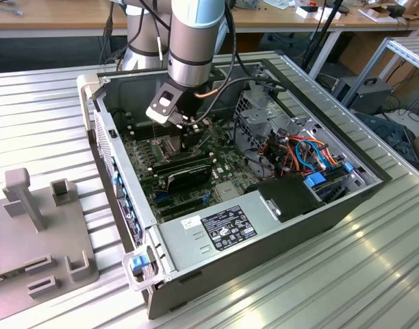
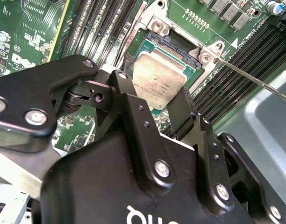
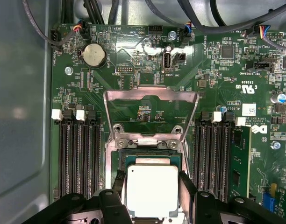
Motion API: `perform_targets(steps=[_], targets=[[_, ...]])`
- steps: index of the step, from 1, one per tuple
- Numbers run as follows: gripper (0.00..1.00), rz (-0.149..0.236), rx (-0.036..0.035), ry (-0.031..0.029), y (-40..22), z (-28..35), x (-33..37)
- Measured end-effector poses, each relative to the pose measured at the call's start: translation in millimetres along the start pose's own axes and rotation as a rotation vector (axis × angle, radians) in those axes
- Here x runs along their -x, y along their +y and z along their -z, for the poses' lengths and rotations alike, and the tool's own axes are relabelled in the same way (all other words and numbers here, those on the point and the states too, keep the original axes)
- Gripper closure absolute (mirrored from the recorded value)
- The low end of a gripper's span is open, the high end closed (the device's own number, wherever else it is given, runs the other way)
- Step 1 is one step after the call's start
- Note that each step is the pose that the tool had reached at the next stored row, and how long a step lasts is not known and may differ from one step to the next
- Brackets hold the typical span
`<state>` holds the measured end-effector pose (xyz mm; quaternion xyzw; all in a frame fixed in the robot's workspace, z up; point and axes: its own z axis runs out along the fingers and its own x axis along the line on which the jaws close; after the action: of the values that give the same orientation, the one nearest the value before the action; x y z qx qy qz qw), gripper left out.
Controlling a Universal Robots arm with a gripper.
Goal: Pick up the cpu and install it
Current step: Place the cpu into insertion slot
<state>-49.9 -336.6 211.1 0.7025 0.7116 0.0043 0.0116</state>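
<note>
The arm (image 1: pixel 196 34) reaches steeply down from above into the open computer case (image 1: pixel 346 199), its wrist nearly vertical, and the gripper (image 1: pixel 189 133) hangs low over the green motherboard (image 3: pixel 218 70). In both wrist views the jaws are closed onto two opposite edges of the cpu (image 3: pixel 152 189), one black finger (image 3: pixel 186 186) against each side, holding it over the opening of the socket (image 3: pixel 145 142); whether it is already seated cannot be told. The hinged metal load plate (image 3: pixel 151 95) stands swung open just beyond the socket, and rows of memory slots (image 3: pixel 80 158) flank the socket on both sides, close to the fingers. A thin metal lever (image 2: pixel 255 80) slants away past one corner. In the exterior view a black oblong card (image 1: pixel 185 173) lies just in front of the gripper and a drive cage (image 1: pixel 264 120) rises to the exterior view's right. The cpu lies flat, metal top upward; being square it has no long axis, and its edges run parallel with the socket frame.
</note>
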Motion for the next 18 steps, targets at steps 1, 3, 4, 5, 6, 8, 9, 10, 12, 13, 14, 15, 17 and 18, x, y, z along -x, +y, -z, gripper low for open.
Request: perform_targets(steps=[1, 3, 4, 5, 6, 8, 9, 10, 12, 13, 14, 15, 17, 18], targets=[[0.46, 0.0, 0.0001, 0.0001, 0.0, -0.5, 0.0], [0.46, 0.0, 0.0001, 0.0002, 0.0, -1.5, -0.1], [0.46, 0.0, 0.0001, 0.0, 0.0, -2.1, 0.0], [0.46, 0.0, 0.0001, 0.0001, 0.0, -2.8, -0.1], [0.46, 0.0, 0.0001, 0.0001, 0.0, -3.4, -0.1], [0.46, 0.0, 0.0, 0.0, -0.1, -4.3, -0.1], [0.46, 0.0, 0.0001, 0.0001, -0.1, -4.8, -0.1], [0.46, 0.0, 0.0, 0.0, -0.1, -5.3, 0.0], [0.46, 0.0, -0.0001, -0.0002, -0.1, -5.4, 0.0], [0.46, 0.0, 0.0, 0.0, -0.1, -5.5, -0.1], [0.46, 0.0, 0.0002, 0.0002, -0.1, -5.7, -0.3], [0.46, 0.0, 0.0001, 0.0001, -0.1, -5.7, -1.1], [0.46, 0.0, 0.0002, 0.0002, -0.1, -5.8, -1.9], [0.46, 0.0, 0.0002, 0.0002, 0.0, -6.1, -2.1]])
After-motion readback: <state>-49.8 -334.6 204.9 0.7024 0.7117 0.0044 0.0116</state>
